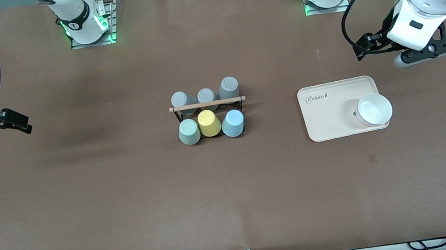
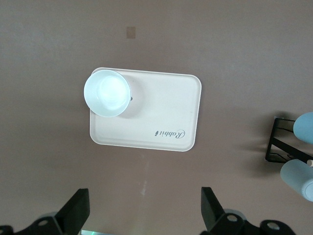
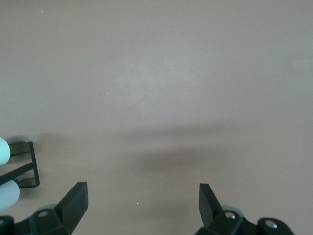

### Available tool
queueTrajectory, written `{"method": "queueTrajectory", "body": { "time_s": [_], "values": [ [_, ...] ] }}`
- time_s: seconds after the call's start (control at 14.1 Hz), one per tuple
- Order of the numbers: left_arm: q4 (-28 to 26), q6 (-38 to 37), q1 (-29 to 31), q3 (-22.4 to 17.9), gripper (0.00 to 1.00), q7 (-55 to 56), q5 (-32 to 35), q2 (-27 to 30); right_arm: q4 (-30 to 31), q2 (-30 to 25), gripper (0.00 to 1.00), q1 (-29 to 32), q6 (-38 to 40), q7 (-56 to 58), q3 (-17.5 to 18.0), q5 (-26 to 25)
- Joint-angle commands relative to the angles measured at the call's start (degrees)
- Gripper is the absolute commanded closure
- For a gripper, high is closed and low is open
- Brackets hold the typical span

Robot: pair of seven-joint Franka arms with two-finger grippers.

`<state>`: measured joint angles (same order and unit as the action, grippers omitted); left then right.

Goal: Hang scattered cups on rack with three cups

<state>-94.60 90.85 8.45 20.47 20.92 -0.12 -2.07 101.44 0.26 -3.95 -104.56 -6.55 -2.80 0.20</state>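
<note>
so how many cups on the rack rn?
6, all on the rack. Row nearer the front camera: mint green cup, yellow cup, light blue cup. Farther row: three grey cups.

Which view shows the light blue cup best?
The front view: the light blue cup sits whole on the rack beside the yellow cup. The left wrist view catches pale blue slivers at its edge; the right wrist view shows only other cups.

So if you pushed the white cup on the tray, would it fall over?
Probably it would slide before tipping: the white cup stands upright on the smooth beige tray. It looks like thin plastic, so likely light. It sits near the tray's edge and might slip off.
</note>
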Motion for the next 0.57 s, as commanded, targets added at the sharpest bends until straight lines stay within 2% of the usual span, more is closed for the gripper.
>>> {"method": "queueTrajectory", "body": {
  "time_s": [0.0,0.21,0.5],
  "values": [
    [1.96,-1.2,-0.01,0.1,0.0,-1.14,-0.41,-1.09,1.15,-1.32,0.0,0.17,-1.26,0.4,0.52,-0.46],
    [3.28,-1.38,-0.01,0.1,0.0,-1.14,-0.41,-2.24,-5.27,2.01,0.0,0.17,1.46,-2.04,0.61,0.15],
    [3.28,-1.55,-0.1,0.1,0.0,-1.06,-0.5,-2.24,-6.69,2.46,0.0,0.09,1.99,-2.85,0.69,-0.02]
  ]
}}
